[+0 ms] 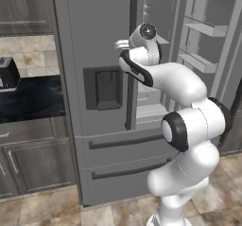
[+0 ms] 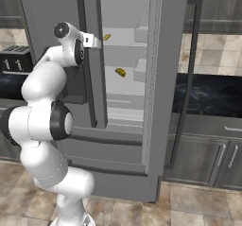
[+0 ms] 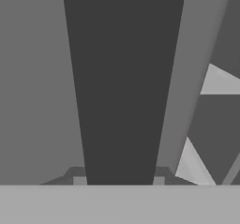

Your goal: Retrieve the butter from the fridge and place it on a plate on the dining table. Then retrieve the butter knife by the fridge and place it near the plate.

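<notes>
The grey fridge (image 1: 71, 40) (image 2: 47, 3) has its left door closed and its right door (image 1: 212, 36) (image 2: 165, 78) swung open. My gripper (image 1: 128, 44) (image 2: 86, 41) is at the left door's long dark handle (image 1: 133, 78) (image 2: 81, 12) (image 3: 124, 78), up near its top. In the hand view the handle runs straight between the fingers, which sit against its sides. The butter (image 2: 120, 72), a small yellow stick, lies on a middle shelf inside. Another small yellow item (image 2: 107, 37) lies one shelf higher. Plate, dining table and butter knife are out of view.
A toaster (image 1: 7, 73) (image 2: 14, 59) stands on the black counter left of the fridge. Another black counter (image 2: 208, 95) with grey cabinets runs to the right, behind the open door. The open door's bins (image 1: 205, 29) jut out. Tiled floor (image 2: 198, 201) lies below.
</notes>
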Motion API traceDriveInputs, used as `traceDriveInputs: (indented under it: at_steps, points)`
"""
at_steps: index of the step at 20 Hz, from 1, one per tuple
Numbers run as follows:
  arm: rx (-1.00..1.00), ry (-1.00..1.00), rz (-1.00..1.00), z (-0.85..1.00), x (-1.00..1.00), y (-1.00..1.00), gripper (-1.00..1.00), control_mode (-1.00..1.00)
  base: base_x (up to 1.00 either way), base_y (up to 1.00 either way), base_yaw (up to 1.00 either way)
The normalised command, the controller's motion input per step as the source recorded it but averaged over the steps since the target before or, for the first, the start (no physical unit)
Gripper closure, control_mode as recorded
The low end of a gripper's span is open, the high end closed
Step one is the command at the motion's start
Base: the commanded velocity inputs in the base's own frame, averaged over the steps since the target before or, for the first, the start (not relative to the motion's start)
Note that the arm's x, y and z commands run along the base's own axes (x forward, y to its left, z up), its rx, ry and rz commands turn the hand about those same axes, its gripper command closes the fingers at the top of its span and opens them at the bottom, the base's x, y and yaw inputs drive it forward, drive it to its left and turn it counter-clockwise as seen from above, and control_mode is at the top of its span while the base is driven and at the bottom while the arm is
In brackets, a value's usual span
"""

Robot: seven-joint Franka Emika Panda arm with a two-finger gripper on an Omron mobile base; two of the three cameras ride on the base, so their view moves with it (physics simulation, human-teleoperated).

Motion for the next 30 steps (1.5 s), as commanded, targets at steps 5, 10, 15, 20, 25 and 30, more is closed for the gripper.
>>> traceDriveInputs:
  at_steps: [5,10,15,20,25,30]
  points:
    - [0.00,0.00,0.00,0.00,-0.20,0.00,1.00,-1.00,0.00,0.00,0.00]
    - [0.00,0.01,-0.10,0.04,-0.64,0.09,1.00,-1.00,0.00,0.00,0.00]
    - [-0.05,0.08,-0.14,0.16,-0.90,0.38,1.00,-1.00,0.00,0.00,0.00]
    - [-0.08,0.07,-0.16,0.15,-0.95,0.47,1.00,-1.00,0.00,0.00,0.00]
    - [-0.19,0.03,-0.12,0.00,-1.00,0.61,1.00,-1.00,0.00,0.00,0.00]
    - [-0.16,0.05,-0.11,0.00,-1.00,0.70,1.00,-1.00,0.00,0.00,0.00]
